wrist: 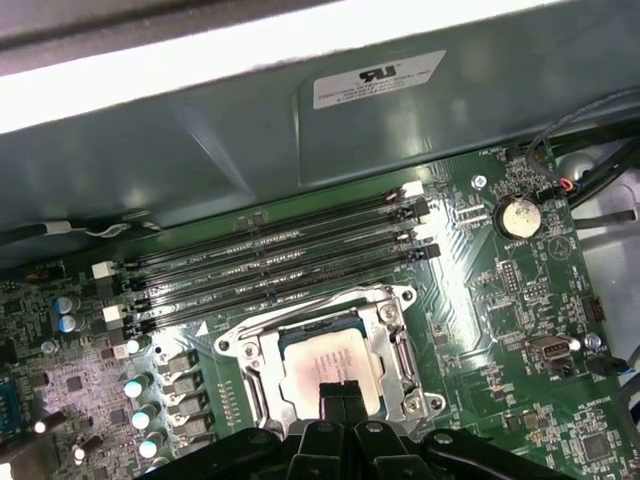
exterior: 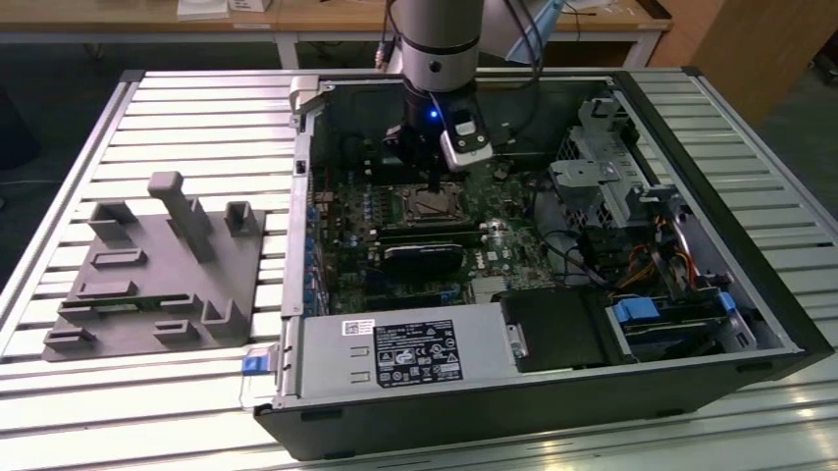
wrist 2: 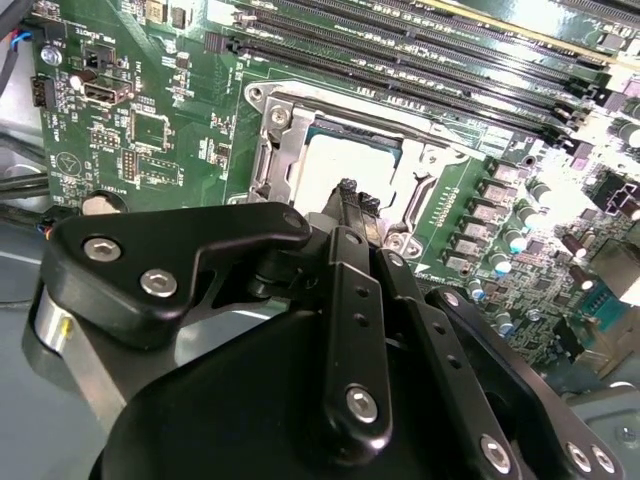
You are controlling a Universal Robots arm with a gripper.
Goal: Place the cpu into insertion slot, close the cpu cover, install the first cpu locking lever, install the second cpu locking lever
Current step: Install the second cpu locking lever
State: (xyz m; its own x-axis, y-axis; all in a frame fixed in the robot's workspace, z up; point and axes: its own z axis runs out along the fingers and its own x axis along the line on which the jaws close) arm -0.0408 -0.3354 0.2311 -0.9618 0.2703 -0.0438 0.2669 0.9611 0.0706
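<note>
The cpu (wrist: 325, 362) lies flat in the insertion slot (exterior: 429, 204), its silvery top showing in both wrist views (wrist 2: 335, 160). The cpu cover (wrist: 397, 345) is a metal frame lying down around the chip (wrist 2: 278, 150). I cannot tell how the locking levers stand. My gripper (wrist: 335, 395) hangs just above the near edge of the chip, fingertips together and nothing between them. The second wrist view has the gripper (wrist 2: 352, 196) over the socket's edge. In the exterior view the gripper (exterior: 433, 186) points straight down into the open computer case.
Long black memory slots (wrist: 270, 250) run beside the socket, with a coin battery (wrist: 517, 215) further along the board. The case walls, a drive cage (exterior: 615, 167) and the power supply (exterior: 392, 353) hem in the board. A grey fixture block (exterior: 157, 270) sits on the table at the exterior view's left.
</note>
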